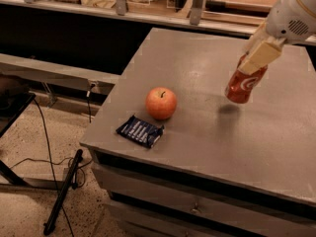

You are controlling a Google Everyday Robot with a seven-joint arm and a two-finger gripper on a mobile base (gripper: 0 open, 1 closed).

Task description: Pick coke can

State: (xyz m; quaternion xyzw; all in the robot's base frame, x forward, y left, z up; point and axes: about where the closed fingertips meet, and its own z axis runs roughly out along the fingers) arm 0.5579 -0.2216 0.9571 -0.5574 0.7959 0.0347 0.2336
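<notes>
The coke can (244, 85) is red with white lettering. It hangs tilted in the air above the grey table (197, 68), with its shadow on the tabletop below it. My gripper (259, 56) comes in from the upper right and is shut on the can's upper part, one cream finger lying across its front. The can's silver top is hidden behind the gripper.
A red-orange apple (161, 103) stands on the table left of the can. A dark blue snack packet (140, 131) lies near the table's front left edge. Drawers run under the tabletop. Cables and a black bar (61, 191) lie on the floor at left.
</notes>
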